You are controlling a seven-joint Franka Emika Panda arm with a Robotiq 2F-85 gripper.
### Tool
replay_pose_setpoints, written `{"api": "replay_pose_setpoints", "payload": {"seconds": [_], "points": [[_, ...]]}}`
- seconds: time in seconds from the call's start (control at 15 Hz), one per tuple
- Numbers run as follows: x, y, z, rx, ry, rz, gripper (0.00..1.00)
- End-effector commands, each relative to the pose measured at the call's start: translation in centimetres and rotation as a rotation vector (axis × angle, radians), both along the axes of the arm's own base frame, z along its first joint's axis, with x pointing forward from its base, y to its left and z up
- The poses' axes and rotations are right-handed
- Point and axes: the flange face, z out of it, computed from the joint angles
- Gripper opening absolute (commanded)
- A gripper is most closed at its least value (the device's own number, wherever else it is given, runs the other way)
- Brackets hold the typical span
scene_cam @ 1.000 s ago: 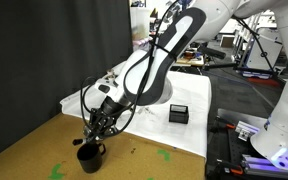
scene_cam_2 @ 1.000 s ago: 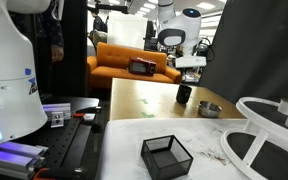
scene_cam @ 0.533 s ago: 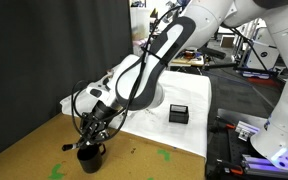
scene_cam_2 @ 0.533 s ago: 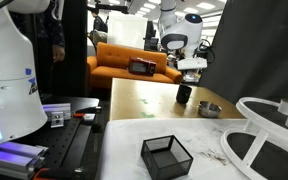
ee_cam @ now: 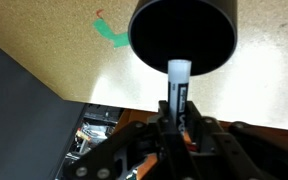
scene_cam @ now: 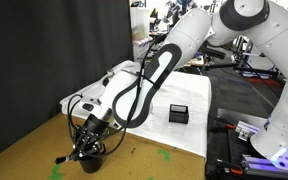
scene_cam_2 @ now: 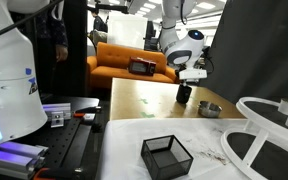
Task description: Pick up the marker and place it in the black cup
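black cup (ee_cam: 182, 35) beneath marker (ee_cam: 177, 85) in gripper (ee_cam: 176, 120)

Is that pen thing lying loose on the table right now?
No, the wrist view shows the marker clamped in the tool, its whitish end pointing at the black cup.

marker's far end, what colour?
Whitish; the marker body is dark. Shows best in the wrist view.

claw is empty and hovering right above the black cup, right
Not empty. The wrist view shows the claw shut on the marker, whitish end pointing at the black cup. It does hover right above the cup.
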Motion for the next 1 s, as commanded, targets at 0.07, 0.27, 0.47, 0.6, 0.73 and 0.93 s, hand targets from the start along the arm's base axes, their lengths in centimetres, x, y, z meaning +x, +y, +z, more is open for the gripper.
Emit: {"api": "replay_pose_setpoints", "payload": {"seconds": [0.07,0.27,0.47,0.6,0.73,0.93], "points": [[1.4,0.3,-1.0,0.022,0.009,-0.015,0.05],[1.6,-0.2,-1.1,0.025,0.012,-0.049,0.05],[1.6,-1.0,-1.4,0.029,0.046,-0.087,0.05],[1.7,-1.6,-1.7,0.035,0.068,-0.117,0.45],[1.8,-2.0,-1.8,0.041,0.08,-0.139,0.58],[1.7,-2.2,-1.6,0.048,0.086,-0.157,0.8]]}}
